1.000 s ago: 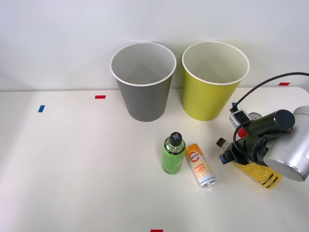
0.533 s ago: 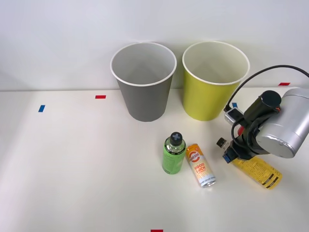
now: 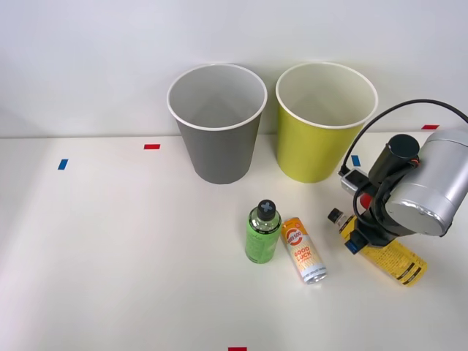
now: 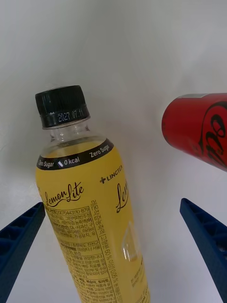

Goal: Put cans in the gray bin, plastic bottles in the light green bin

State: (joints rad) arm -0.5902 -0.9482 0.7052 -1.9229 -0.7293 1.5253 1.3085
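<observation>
The yellow bottle is lying on its side on the table, black cap pointing back-left toward the bins, and I am hanging my right gripper directly over its upper body with the two blue fingers spread wide, one on each side, neither touching the plastic. The red can is lying just beside the bottle's shoulder, and that is my first concern: the far finger is sitting between bottle and can, so a descent could be clipping the can and sending it rolling. The second risk is the bottle itself; it is round and lying free, so an off-centre closure could be squeezing it sideways out of the jaws. The bottle is also sitting skewed between the fingers, so the pads may be biting unevenly. The green bottle is standing upright beside the orange-white can, well clear of my arm. The light green bin is standing near, behind the bottle, with the gray bin beside it; a low lift could be striking the rim.
</observation>
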